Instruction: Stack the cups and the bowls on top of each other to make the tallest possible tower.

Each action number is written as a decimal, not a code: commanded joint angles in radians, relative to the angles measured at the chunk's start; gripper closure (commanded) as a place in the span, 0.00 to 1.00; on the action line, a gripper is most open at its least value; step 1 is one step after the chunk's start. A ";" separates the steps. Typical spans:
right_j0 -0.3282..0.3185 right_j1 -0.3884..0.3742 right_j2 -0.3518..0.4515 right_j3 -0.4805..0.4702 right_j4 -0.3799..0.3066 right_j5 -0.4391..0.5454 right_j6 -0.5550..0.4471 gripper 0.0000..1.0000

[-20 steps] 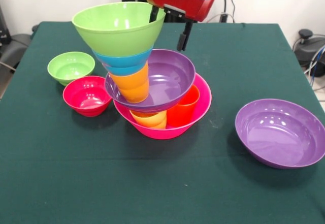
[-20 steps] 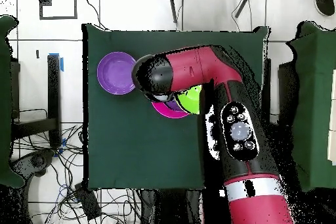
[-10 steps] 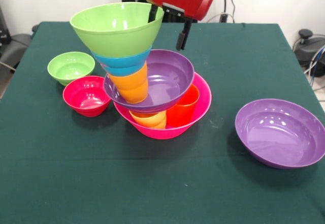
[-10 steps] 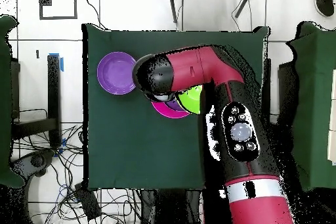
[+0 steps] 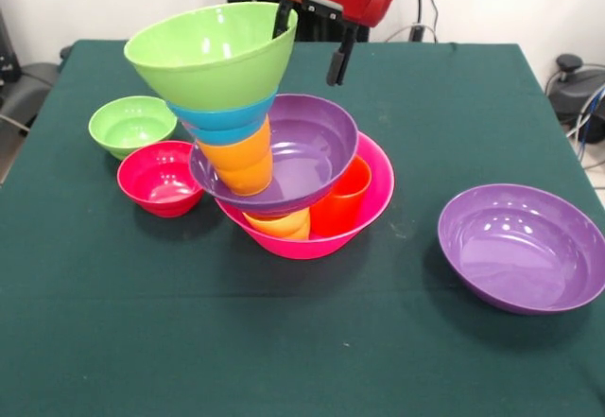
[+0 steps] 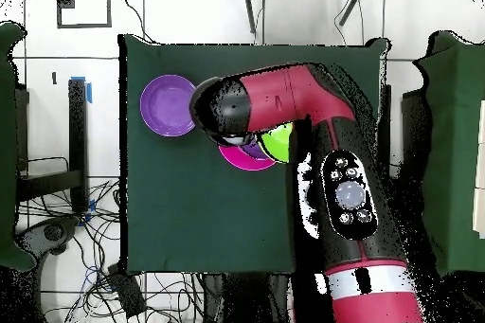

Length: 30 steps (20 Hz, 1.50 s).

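The tower stands mid-table on the hot-pink bowl (image 5: 373,199), which holds a yellow-orange cup (image 5: 281,224) and a red-orange cup (image 5: 342,195). A purple bowl (image 5: 307,147) rests tilted on those cups. In it sits an orange cup (image 5: 241,162), topped by a blue bowl (image 5: 225,120) and a large light-green bowl (image 5: 208,53). This upper part leans left. My gripper (image 5: 309,41) is open at the tower's top right, one finger at the green bowl's rim, the other hanging apart over the purple bowl. In the overhead view the arm (image 6: 284,101) hides the gripper and most of the tower.
A small light-green bowl (image 5: 132,122) and a red bowl (image 5: 163,176) sit left of the tower. A second purple bowl (image 5: 520,247) lies alone at the right, and shows as the purple bowl (image 6: 168,104) in the overhead view.
The gripper has moved slightly up. The green bowl, blue bowl and orange cup have moved left and lean more.
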State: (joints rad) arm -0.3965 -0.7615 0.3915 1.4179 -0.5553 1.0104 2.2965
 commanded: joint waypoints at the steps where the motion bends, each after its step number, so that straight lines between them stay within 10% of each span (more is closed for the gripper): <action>1: 0.003 -0.011 0.055 -0.009 -0.011 0.090 -0.256 0.00; 18: -0.035 0.042 0.099 0.030 -0.009 -0.028 -0.265 0.00; 19: -0.040 0.041 0.107 0.034 -0.017 -0.037 -0.266 1.00; 30: -0.043 0.058 0.115 0.012 -0.032 -0.038 -0.251 1.00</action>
State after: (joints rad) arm -0.4353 -0.7783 0.4423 1.4180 -0.5503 1.0108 2.2965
